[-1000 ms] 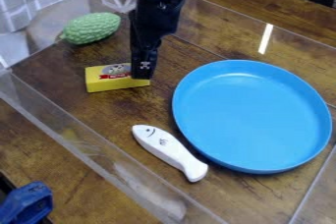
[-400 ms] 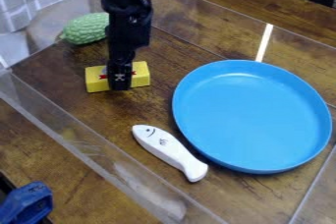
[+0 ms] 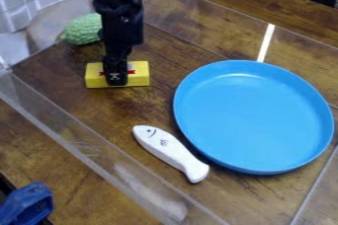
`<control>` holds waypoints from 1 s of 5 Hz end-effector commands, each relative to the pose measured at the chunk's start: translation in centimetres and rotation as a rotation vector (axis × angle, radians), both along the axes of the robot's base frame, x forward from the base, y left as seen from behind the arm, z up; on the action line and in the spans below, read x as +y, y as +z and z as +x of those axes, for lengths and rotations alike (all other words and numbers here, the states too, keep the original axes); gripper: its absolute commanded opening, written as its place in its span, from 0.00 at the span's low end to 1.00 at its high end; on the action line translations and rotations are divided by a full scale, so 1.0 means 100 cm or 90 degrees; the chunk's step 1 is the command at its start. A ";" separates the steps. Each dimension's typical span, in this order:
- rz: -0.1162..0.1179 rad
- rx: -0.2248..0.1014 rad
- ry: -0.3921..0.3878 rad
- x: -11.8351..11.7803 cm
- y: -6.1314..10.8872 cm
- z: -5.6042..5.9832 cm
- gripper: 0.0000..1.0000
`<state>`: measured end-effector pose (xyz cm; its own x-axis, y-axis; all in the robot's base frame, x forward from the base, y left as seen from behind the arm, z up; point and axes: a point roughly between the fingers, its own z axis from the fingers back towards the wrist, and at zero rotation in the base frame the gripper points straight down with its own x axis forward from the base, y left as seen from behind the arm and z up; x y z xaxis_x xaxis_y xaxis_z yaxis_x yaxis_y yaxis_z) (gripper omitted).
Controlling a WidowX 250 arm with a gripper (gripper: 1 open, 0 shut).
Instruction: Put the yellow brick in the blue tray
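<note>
Grasping is the step in hand: centre the fingers across the brick's short sides and close fully before lifting. Blue tray (image 3: 254, 116), round, smooth plastic with a raised rim, lies at 3 o'clock. Gripper (image 3: 118, 75) points down over the yellow brick (image 3: 117, 75) at 10 o'clock, jaws straddling it; a firm grip cannot be confirmed. The brick is a small rigid block resting on the glossy table (image 3: 79, 140).
</note>
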<state>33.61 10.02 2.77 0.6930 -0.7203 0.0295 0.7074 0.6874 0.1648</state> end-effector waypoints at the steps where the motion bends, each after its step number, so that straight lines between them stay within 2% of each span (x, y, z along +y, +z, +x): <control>1: -0.011 -0.015 0.005 0.013 -0.004 0.002 0.00; 3: -0.045 -0.005 0.013 0.021 -0.012 0.000 0.00; 5: -0.065 0.004 0.021 0.028 -0.013 -0.003 0.00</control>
<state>33.98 11.61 1.89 0.7016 -0.7048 0.1053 0.6978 0.7094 0.0991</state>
